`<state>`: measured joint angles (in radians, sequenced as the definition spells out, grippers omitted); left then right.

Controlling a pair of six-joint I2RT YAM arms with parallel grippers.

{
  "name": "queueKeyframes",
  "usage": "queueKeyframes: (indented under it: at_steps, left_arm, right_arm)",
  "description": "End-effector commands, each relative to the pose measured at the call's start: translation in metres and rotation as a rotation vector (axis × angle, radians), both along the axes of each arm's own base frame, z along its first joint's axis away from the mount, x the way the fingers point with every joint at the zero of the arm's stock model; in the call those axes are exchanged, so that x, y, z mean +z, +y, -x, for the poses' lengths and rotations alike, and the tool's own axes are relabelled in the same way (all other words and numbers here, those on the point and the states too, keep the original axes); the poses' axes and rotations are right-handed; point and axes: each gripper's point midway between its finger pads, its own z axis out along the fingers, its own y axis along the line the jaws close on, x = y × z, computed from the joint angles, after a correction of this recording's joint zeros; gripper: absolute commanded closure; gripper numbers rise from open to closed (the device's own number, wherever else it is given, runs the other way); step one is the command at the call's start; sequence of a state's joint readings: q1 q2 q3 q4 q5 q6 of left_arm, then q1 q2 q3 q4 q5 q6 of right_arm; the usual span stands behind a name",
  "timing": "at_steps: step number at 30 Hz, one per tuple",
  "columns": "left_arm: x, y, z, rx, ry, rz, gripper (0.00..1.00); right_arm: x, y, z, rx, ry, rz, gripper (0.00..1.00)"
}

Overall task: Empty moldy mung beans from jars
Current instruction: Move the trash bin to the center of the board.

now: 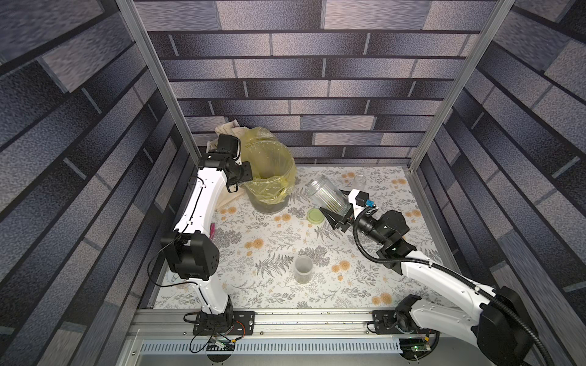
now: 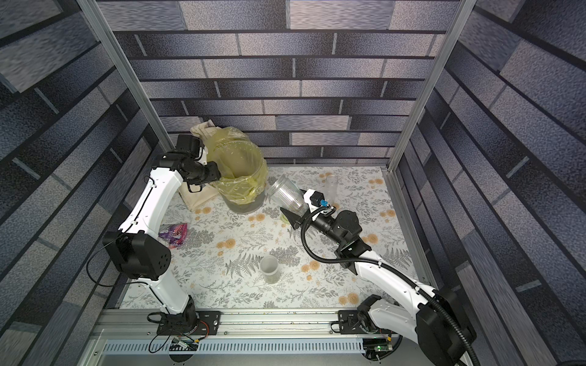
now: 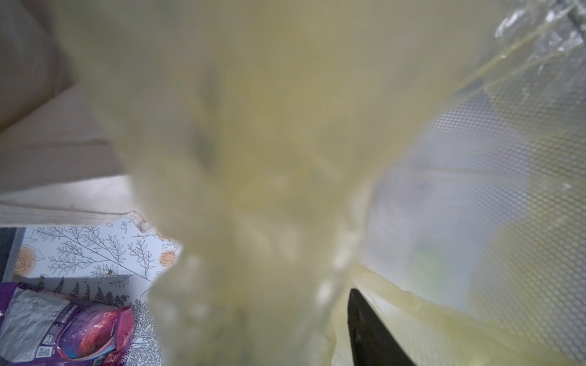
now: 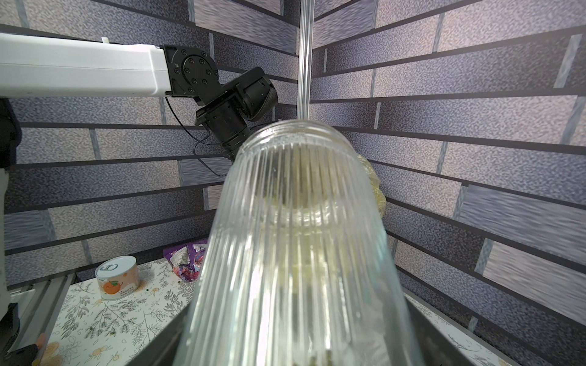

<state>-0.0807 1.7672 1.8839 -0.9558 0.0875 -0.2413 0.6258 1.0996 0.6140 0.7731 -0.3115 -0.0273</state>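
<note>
Purple packet (image 2: 173,234): lies at the left of the bench (image 1: 253,228), partly under the left arm, well apart from the work.
Cloth (image 1: 225,128): beige, bunched against the back wall behind the bin.
Left tool (image 1: 245,173): half open and closing at the bin's left rim, apparently to pinch a fold of the bag. Blurred film fills the left wrist view.
Bin (image 1: 268,206): grey mesh, back left, close to the corner post.
Bag (image 1: 269,164): yellow, slack, lining the bin, mouth open upward.
Short jar (image 1: 303,269): upright, lidless, alone at front centre.
Lid (image 1: 314,215): lime green, flat on the bench, just beside the right tool.
Wide jar (image 1: 326,195): clear, ribbed, held off the bench and tilted. Its mouth is aimed at the bin but sits just beside the rim, not over it. A few beans rest at its base end.
Right tool (image 1: 341,207): jaws spread wide, clamped round the wide jar's base.
Tall jar (image 1: 360,180): upright at the back, right of the held jar, near the wall.
Risk: tipping before the mouth clears the rim would likely scatter beans on the bench. Slack film could fold across the opening. A hard pull by the left tool might drag the bin over. The smooth jar could turn in the grip.
Room: open bench at centre and front. The back is tight, with wall, post and tall jar close.
</note>
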Motion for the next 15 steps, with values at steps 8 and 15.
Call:
queueKeyframes:
  at_steps: [8,15]
  left_arm:
    - [-0.007,-0.021,0.003,-0.101,0.067,-0.048,0.63]
    - [-0.005,-0.05,0.008,-0.194,0.109,-0.072,0.68]
  right_arm:
    - [0.042,-0.01,0.009,-0.017,-0.098,-0.071,0.58]
    - [0.045,-0.014,0.011,-0.035,-0.101,-0.068,0.58]
